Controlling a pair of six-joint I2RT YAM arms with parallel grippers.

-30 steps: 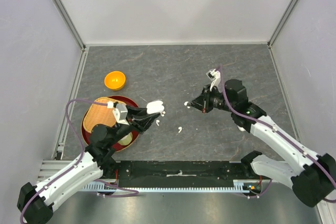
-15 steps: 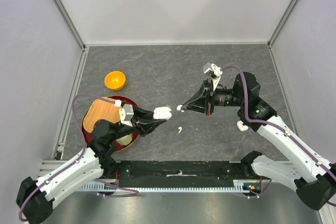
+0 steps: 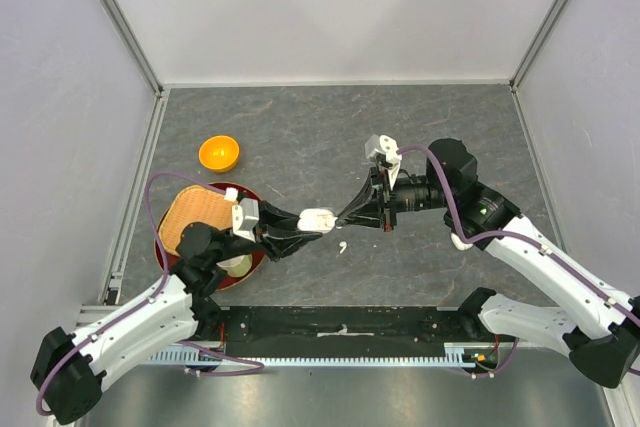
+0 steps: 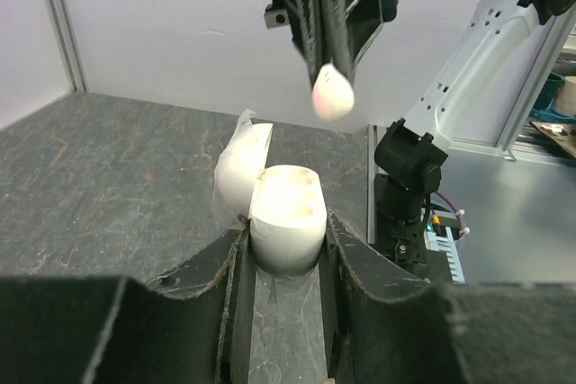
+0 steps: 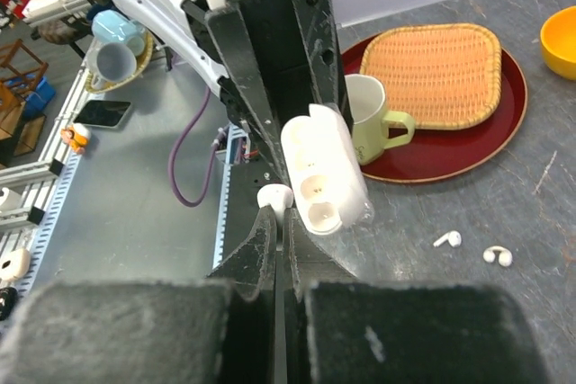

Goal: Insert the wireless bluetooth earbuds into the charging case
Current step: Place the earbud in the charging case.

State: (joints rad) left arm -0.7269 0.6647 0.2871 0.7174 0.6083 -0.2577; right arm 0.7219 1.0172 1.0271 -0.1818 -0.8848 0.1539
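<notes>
1. Your left gripper (image 4: pixel 284 238) is clamped on the open charging case (image 4: pixel 286 209), lid flipped back, both wells facing the right arm
2. Your right gripper (image 5: pixel 281 233) is pinched tight on one earbud (image 4: pixel 332 93), held just off the case mouth and to one side of the wells, not in either
3. The fingers hide its stem, so its long axis can't be told; you'd need to centre the bud over a well before pushing in

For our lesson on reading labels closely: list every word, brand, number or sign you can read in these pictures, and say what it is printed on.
No text can be read in any view.
The white charging case, the earbud, the mug and the orange bowl show plain surfaces with no print.
If there is any small marking elsewhere, it is too blurred to make out.
</notes>
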